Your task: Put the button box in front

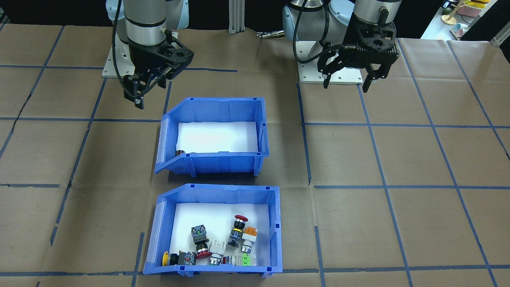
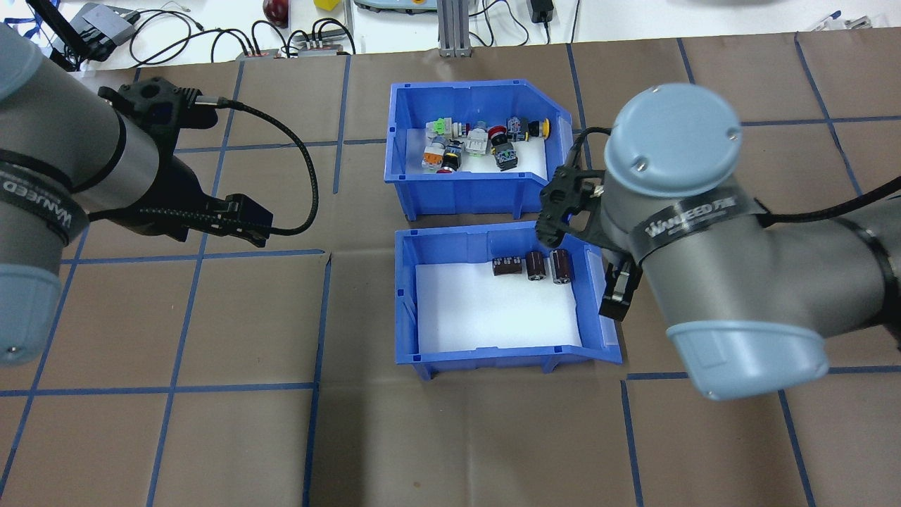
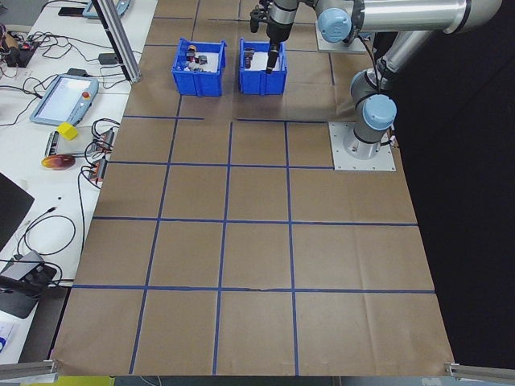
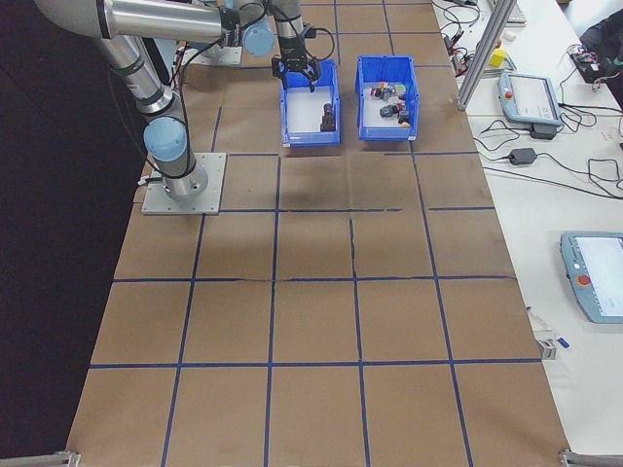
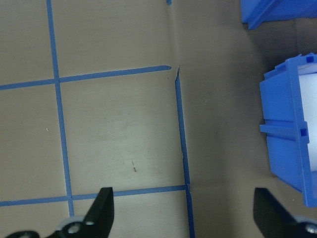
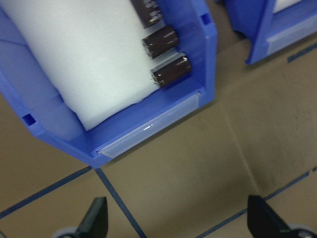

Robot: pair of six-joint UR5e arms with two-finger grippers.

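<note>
Landmark: the blue bin with dark cylinders (image 2: 503,296), the box nearer the robot.

Left gripper (image 2: 243,220): hovers well off this bin's left side, over bare brown paper (image 5: 119,129). Wrist view shows fingertips spread, nothing between them. Released.

Cylinder bin itself: three dark cylinders (image 2: 535,266) lie on white foam against its far wall.

Button box (image 2: 479,144): just beyond the cylinder bin, on the side away from the robot, a narrow gap between the two. Switches (image 1: 217,245) with red, yellow, green and orange parts clustered inside.

Right gripper (image 6: 178,218): just off the cylinder bin's sloped open end, on its right side. Jaws spread, empty.

Judgement: no grasp begun. Whichever arm goes should reach past the cylinder bin, pinch a side wall of the button box squarely, lift or slide level so the switches do not tumble, and clear the neighbouring rim.
</note>
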